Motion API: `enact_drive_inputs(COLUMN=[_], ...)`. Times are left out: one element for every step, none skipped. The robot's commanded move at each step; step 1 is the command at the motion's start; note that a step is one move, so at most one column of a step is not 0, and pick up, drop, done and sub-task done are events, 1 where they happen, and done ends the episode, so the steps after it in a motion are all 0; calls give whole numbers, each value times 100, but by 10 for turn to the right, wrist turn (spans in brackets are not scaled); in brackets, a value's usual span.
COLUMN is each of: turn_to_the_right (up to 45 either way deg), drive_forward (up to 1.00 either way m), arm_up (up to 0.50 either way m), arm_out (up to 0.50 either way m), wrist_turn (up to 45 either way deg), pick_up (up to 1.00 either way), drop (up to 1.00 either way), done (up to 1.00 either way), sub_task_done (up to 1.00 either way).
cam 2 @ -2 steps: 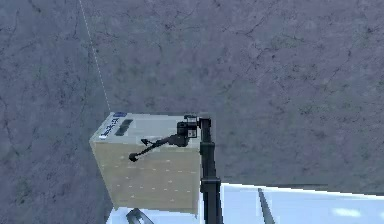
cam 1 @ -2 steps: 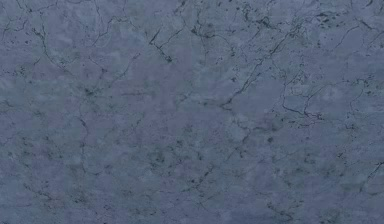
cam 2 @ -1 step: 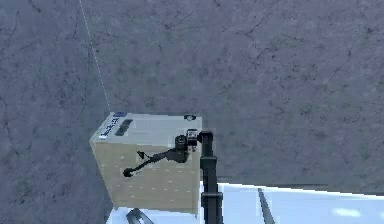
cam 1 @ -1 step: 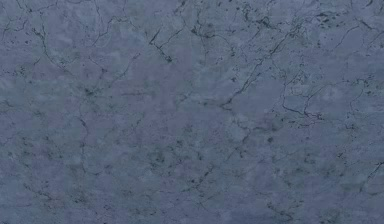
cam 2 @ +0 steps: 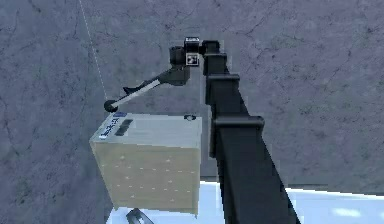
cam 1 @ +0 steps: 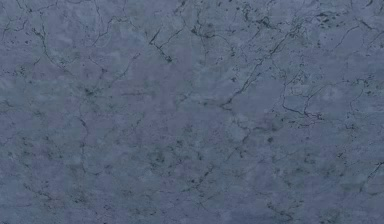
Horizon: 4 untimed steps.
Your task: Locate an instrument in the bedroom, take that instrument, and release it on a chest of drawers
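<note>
In the arm side view my arm [cam 2: 235, 130] rises from the bottom edge to two white marker squares near the top. The gripper [cam 2: 112, 102] reaches left and down from there, and its thin fingers end in front of the blue-grey wall [cam 2: 60, 60]. Just below the fingertips stands a beige box-shaped chest of drawers [cam 2: 150, 165], with a small dark thing [cam 2: 118, 127] lying at the left of its top. I cannot tell whether the gripper holds anything.
A blue-grey marbled wall [cam 1: 190, 110] stands close ahead in the forward view. In the arm side view a white surface [cam 2: 340, 208] runs along the bottom edge, to the right of the chest and behind the arm.
</note>
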Motion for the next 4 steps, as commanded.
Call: enact_drive_inputs(turn_to_the_right=[0,0,0,-150], drive_forward=[0,0,0,0], arm_up=[0,0,0,0], arm_out=[0,0,-40,0], wrist_turn=[-450,-90,0,0], pick_up=[0,0,0,0], drop=[0,0,0,0], done=[0,0,0,0], sub_task_done=[0,0,0,0])
